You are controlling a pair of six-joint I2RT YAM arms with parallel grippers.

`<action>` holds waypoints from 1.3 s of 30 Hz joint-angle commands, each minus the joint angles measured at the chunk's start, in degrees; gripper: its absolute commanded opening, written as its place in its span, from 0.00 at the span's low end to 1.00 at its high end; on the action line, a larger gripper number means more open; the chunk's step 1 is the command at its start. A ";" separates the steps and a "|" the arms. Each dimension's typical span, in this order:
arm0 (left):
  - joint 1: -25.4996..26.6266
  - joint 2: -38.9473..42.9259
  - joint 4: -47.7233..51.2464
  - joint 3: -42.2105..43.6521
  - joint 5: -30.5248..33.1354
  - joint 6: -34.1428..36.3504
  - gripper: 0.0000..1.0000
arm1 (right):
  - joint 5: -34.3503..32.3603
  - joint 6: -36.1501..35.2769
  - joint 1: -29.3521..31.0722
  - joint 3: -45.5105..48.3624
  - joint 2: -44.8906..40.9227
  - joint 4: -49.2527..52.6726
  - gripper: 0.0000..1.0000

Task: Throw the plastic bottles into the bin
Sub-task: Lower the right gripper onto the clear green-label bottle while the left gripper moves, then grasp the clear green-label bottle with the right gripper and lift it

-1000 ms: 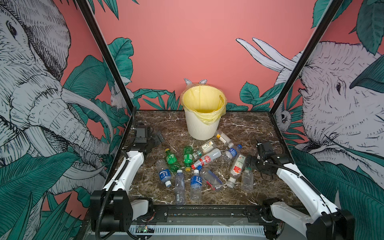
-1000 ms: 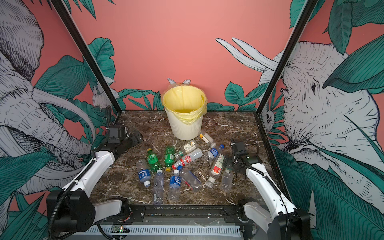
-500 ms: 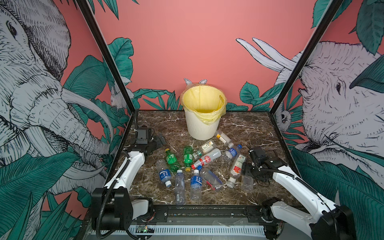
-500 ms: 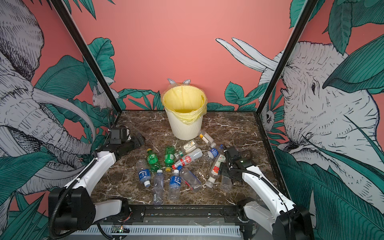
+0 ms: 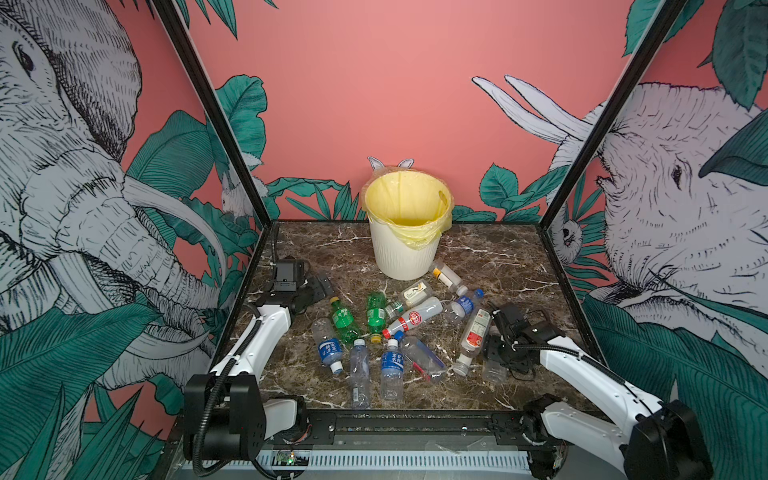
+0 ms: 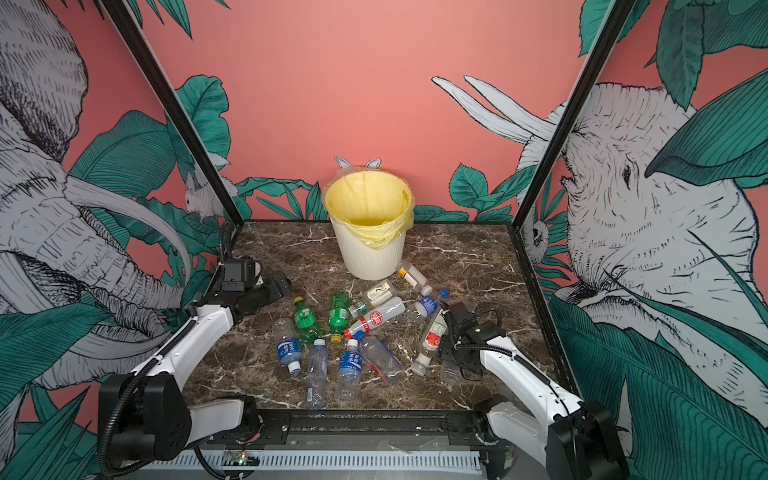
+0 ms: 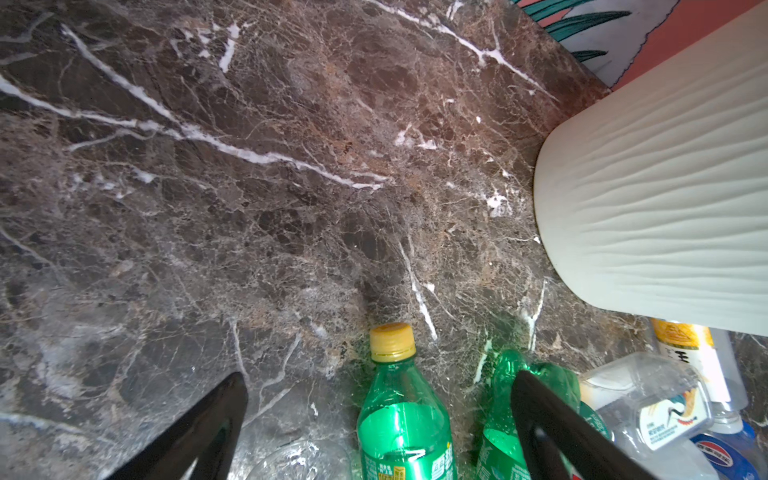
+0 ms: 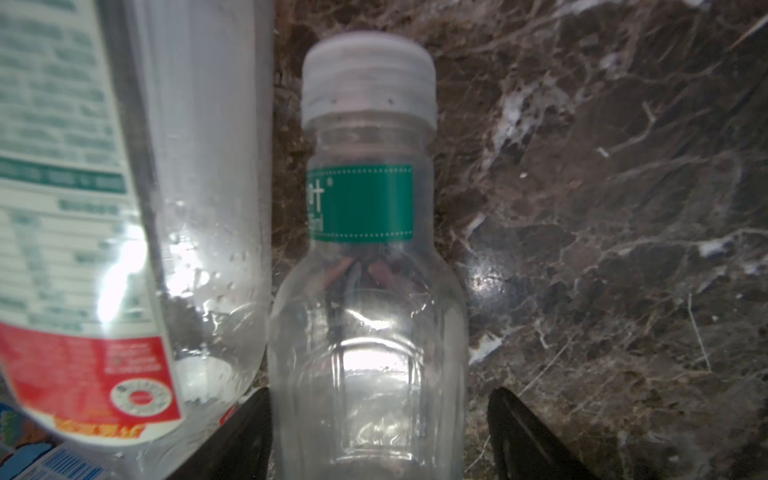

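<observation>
The cream ribbed bin (image 5: 405,245) (image 6: 368,245) (image 7: 665,199) with a yellow bag stands at the back middle. Several plastic bottles lie in front of it, among them two green ones (image 5: 344,320) (image 5: 376,311). My right gripper (image 8: 379,392) (image 5: 496,351) (image 6: 451,353) is low over a clear bottle with a green label and white cap (image 8: 365,249) (image 5: 494,370). It straddles the body: one finger touches it, the other stands a little off. My left gripper (image 7: 379,376) (image 5: 318,289) (image 6: 280,286) hangs open beside the yellow-capped green bottle (image 7: 403,432).
A red-and-white labelled bottle (image 8: 83,249) (image 5: 473,336) lies right against the clear one. Blue-labelled bottles (image 5: 330,351) (image 5: 392,361) lie near the front. Black frame posts and printed walls close in both sides of the marble table (image 5: 498,257).
My right arm has swung in from the right and come down over the clear bottle, its jaws narrowing. The left gripper has edged toward the green bottles.
</observation>
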State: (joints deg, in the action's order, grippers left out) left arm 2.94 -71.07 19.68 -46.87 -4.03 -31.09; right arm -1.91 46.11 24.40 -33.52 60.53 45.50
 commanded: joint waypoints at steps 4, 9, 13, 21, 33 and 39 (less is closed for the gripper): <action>-0.28 1.13 2.41 0.57 1.99 -0.87 0.99 | -2.13 1.05 0.45 1.12 1.44 -3.02 0.73; -0.22 1.33 3.54 0.95 1.54 -1.41 0.99 | -3.80 1.53 0.47 2.29 -1.27 -3.91 0.59; -0.26 1.91 6.50 0.50 0.97 -1.65 0.99 | -4.23 1.45 0.45 3.92 -4.74 -4.27 0.50; -0.23 5.72 8.98 1.03 0.59 -2.77 0.99 | -7.50 0.68 0.22 2.49 -11.94 -1.45 0.48; -0.19 5.84 9.32 -0.05 -1.28 -2.59 0.99 | -8.03 -3.07 -2.28 -4.96 -10.33 2.12 0.41; -0.23 4.07 12.21 -2.07 -1.75 -1.37 0.99 | -5.03 -6.81 -6.79 -8.85 -9.56 0.45 0.41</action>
State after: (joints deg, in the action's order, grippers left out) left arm 2.94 -66.65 28.60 -46.98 -5.26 -33.01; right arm -7.66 41.87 18.81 -40.05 51.13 46.11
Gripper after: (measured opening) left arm 0.994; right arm 0.516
